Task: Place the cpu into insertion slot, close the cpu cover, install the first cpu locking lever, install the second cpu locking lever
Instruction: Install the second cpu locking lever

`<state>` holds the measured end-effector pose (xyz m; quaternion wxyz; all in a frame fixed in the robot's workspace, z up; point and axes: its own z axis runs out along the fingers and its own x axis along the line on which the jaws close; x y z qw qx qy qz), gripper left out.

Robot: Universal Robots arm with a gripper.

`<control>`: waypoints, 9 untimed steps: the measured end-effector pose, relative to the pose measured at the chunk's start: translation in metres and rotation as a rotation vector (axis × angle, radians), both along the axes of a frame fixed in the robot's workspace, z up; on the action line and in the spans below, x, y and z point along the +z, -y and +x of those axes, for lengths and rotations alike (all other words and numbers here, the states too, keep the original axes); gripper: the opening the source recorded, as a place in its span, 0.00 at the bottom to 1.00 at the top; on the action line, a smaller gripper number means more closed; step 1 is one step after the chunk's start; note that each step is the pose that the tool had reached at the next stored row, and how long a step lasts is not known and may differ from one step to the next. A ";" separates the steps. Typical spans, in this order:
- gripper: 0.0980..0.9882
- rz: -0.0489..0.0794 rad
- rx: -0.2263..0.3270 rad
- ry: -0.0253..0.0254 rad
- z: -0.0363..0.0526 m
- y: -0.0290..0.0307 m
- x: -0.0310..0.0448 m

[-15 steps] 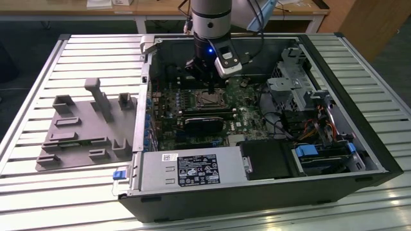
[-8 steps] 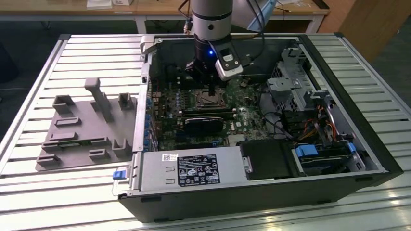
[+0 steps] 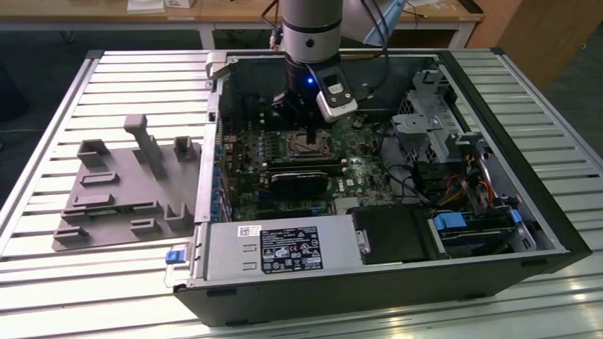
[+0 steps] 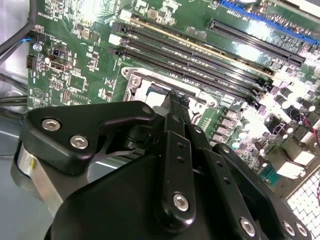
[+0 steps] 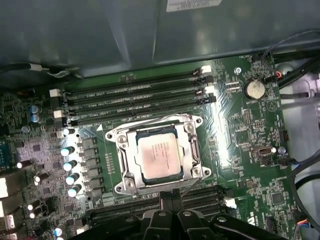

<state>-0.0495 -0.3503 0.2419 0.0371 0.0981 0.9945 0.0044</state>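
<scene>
The cpu (image 5: 157, 155) lies flat in the insertion slot (image 5: 131, 184), its dull silver top showing through the window of the cpu cover (image 5: 186, 131). The cover lies down over it as a silver frame. My gripper (image 5: 169, 196) is shut with nothing in it, its black tips close together at the socket's edge beside the long memory slots. In the second wrist view the gripper (image 4: 176, 100) reaches down to the socket's rim (image 4: 134, 80). In the exterior view the gripper (image 3: 309, 133) hangs over the socket (image 3: 306, 146) inside the open computer case.
Long black memory slots (image 5: 135, 102) run on both sides of the socket. A black card (image 3: 299, 182) sits just in front of it, with the power supply (image 3: 278, 251) and drive bays (image 3: 471, 226) beyond. A grey fixture plate (image 3: 127, 187) lies on the table at the exterior view's left.
</scene>
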 end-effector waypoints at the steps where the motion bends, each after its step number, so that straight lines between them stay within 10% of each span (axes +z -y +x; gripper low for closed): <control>1: 0.00 0.000 0.000 0.0001 0.0000 0.0009 -0.0003; 9: 0.00 0.000 0.000 0.0000 0.0000 0.0074 -0.0053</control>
